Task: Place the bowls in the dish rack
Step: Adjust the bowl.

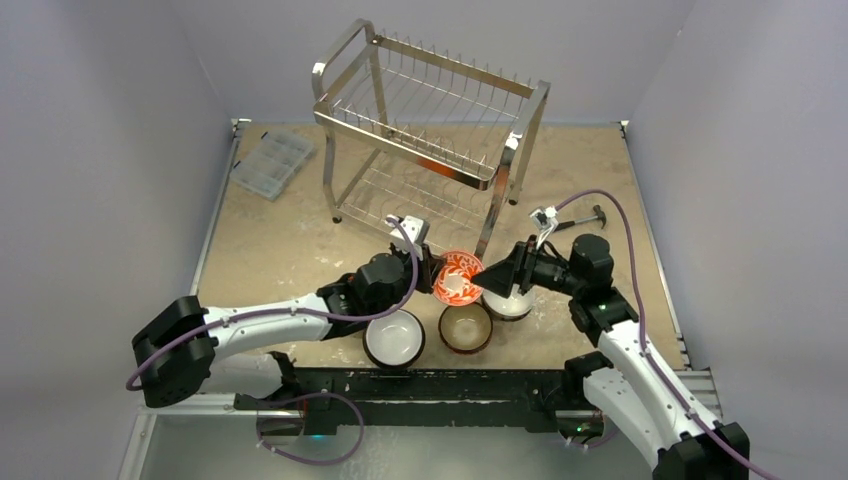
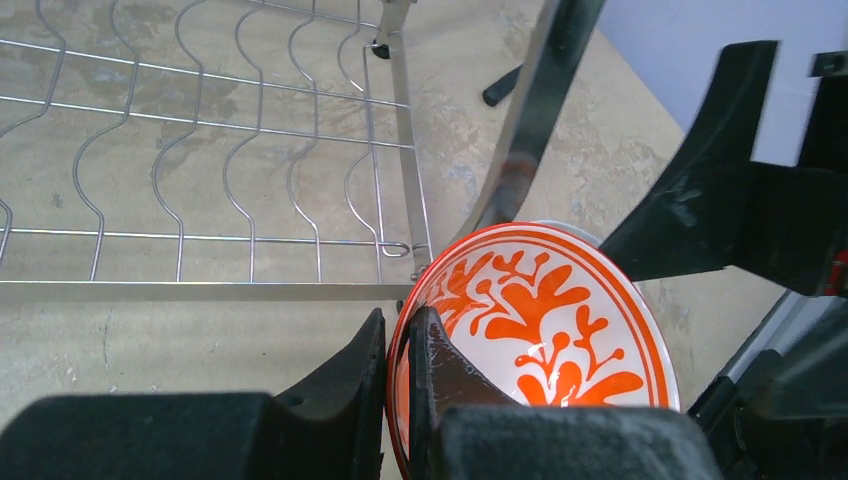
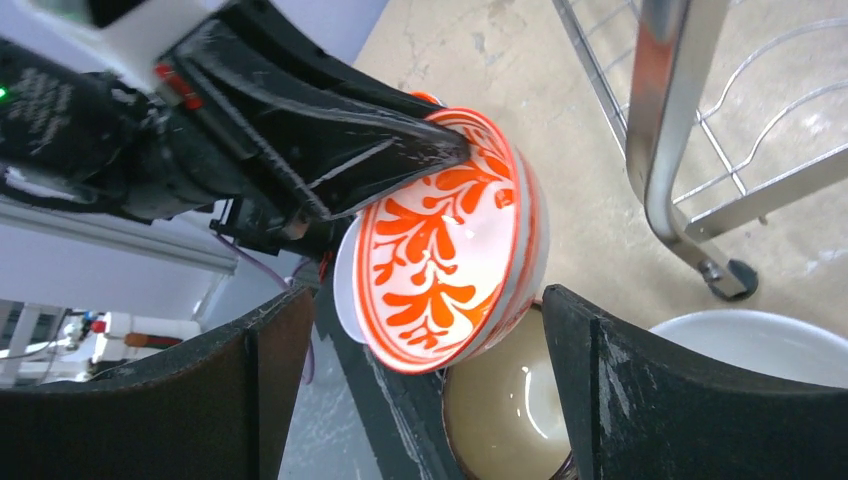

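Left gripper (image 2: pixel 400 335) is clamped tight on the rim of the orange-patterned bowl (image 1: pixel 458 277), which is held tilted just in front of the dish rack (image 1: pixel 430 130), beside one of its near legs. Right gripper (image 3: pixel 430 300) is spread wide with a finger on either side of that bowl; whether they touch it can't be told. The overhead view hides this gap and the right wrist view shows it. Brown bowl (image 3: pixel 500 415) and white bowl (image 3: pixel 770 340) lie beneath, both cut off. Dark-rimmed bowl (image 1: pixel 393 338) is seen whole only from overhead.
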### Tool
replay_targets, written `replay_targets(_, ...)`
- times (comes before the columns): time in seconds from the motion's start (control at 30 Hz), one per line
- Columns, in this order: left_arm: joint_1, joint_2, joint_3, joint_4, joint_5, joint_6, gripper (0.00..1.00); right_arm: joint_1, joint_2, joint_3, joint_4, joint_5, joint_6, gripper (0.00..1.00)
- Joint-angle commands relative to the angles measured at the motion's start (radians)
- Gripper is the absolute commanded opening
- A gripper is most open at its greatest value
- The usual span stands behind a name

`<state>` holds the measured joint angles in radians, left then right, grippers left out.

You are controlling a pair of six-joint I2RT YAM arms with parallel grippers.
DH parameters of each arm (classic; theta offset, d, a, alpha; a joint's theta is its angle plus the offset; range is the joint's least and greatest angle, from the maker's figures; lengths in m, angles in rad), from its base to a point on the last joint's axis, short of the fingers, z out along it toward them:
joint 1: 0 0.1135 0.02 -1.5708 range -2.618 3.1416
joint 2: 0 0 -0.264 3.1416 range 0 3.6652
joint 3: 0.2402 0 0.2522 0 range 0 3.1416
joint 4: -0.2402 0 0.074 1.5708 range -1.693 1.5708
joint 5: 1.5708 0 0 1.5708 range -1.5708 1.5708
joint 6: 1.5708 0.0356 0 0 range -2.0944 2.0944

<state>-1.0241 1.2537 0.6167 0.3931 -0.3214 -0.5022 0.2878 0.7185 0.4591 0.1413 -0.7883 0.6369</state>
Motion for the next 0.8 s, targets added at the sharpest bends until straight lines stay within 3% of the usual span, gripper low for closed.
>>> replay_targets(0.0,-0.079,-0.035,0.096,0.041,-0.157,0.049,0.00,0.003,0.032,-0.023,0.063,-0.042,0.039,0.85)
replay_targets(0.1,-0.109,-0.029,0.112,0.035,-0.186,0.047,0.00,0.002,0.057,-0.035,0.071,-0.044,0.028,0.80)
replay_targets(0.27,-0.132,-0.010,0.137,0.039,-0.189,0.053,0.00,0.002,0.089,-0.050,0.101,-0.064,0.019,0.62)
replay_targets(0.53,-0.134,-0.010,0.145,-0.006,-0.210,0.020,0.01,0.002,0.091,-0.030,0.072,-0.014,-0.046,0.11)
replay_targets(0.6,-0.135,-0.024,0.146,-0.036,-0.225,-0.005,0.08,0.002,0.090,-0.030,0.072,-0.004,-0.061,0.00)
replay_targets(0.67,-0.133,-0.044,0.146,-0.066,-0.227,-0.023,0.22,0.003,0.089,-0.031,0.073,0.004,-0.077,0.00)
replay_targets(0.77,-0.133,-0.082,0.122,-0.075,-0.203,-0.056,0.58,0.002,0.088,-0.034,0.087,0.001,-0.097,0.00)
